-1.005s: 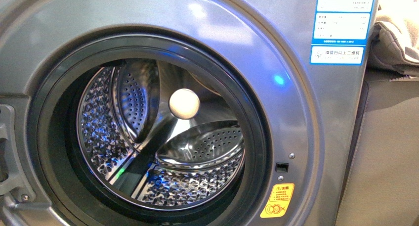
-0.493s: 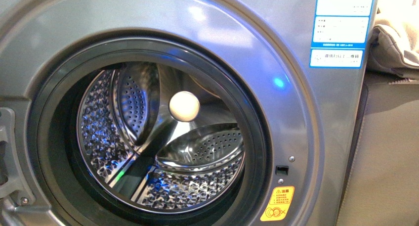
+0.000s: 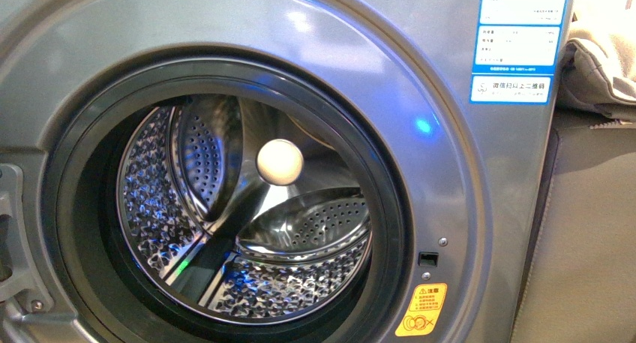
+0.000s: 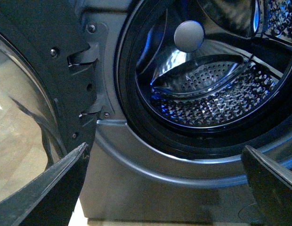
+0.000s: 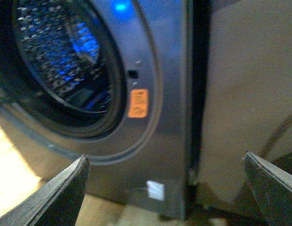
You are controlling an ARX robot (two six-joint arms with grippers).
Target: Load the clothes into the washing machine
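Plainly the washing machine [image 3: 420, 73] gapes, drum [image 3: 247, 215] bare; left hand [image 4: 164, 148] and right hand [image 5: 166, 155] are spread, holding nothing. Fetch the unseen clothes, not the beige bundle [image 3: 600, 58] at two o'clock.

Silver-grey washing machine [image 3: 315, 35], perforated steel drum [image 3: 300, 283]

A tall taupe panel [image 3: 592, 230] fills the right edge of the front view, a narrow dark gap running down its left side; a cream cloth bundle [image 3: 604, 54] sits above it, washed in bright light from the upper right; the right wrist view, blurred, shows a pale, warm-lit floor [image 5: 14, 160] beneath.
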